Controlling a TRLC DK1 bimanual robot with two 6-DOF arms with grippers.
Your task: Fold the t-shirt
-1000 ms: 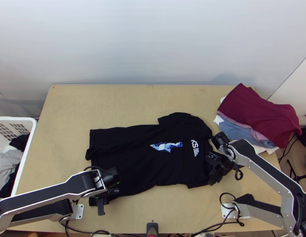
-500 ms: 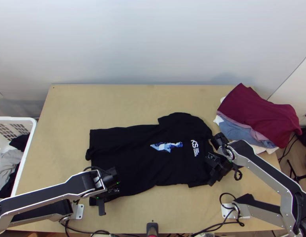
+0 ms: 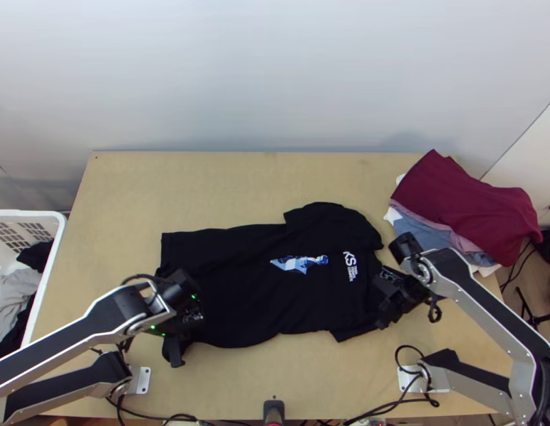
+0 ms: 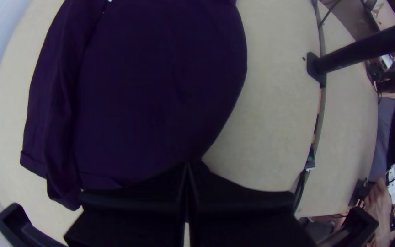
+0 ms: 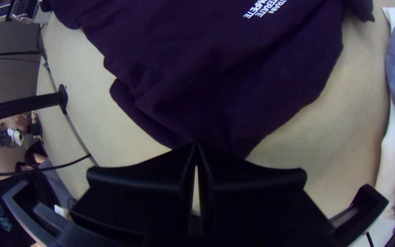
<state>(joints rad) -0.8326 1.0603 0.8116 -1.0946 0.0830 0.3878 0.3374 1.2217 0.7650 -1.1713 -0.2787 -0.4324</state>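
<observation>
The black t-shirt [image 3: 243, 284] lies in the near half of the tabletop [image 3: 225, 188], about midway between its left and right ends. Its long axis runs left to right, roughly parallel with the tabletop's far edge. The hem end points left, and the collar and shoulder end points right. It is mostly spread, printed side up; a long fold runs from the hem along its far part. The far sleeve [image 3: 321, 213] sticks out toward the far side at the right end, and the near sleeve [image 3: 354, 328] toward the near side. On the chest, a blue and white print [image 3: 300, 264] sits left of the white lettering [image 3: 350, 267].

The left gripper [image 3: 181, 339] is at the shirt's near left corner. In the left wrist view its jaws are pressed together, pinching the near end of the hem. The right gripper [image 3: 385, 318] is at the shirt's near right part, by the shoulder and near sleeve. In the right wrist view its jaws meet at the tips, pinching the cloth there, and creases run from that spot into the shirt.

At the tabletop's right end, apart from the shirt, is a pile of cloth: a maroon piece [image 3: 466, 202] on top, with mauve, blue [image 3: 427, 236] and white below. Off the left end stands a white basket [image 3: 56, 248] holding grey [image 3: 19, 295] and black cloth.
</observation>
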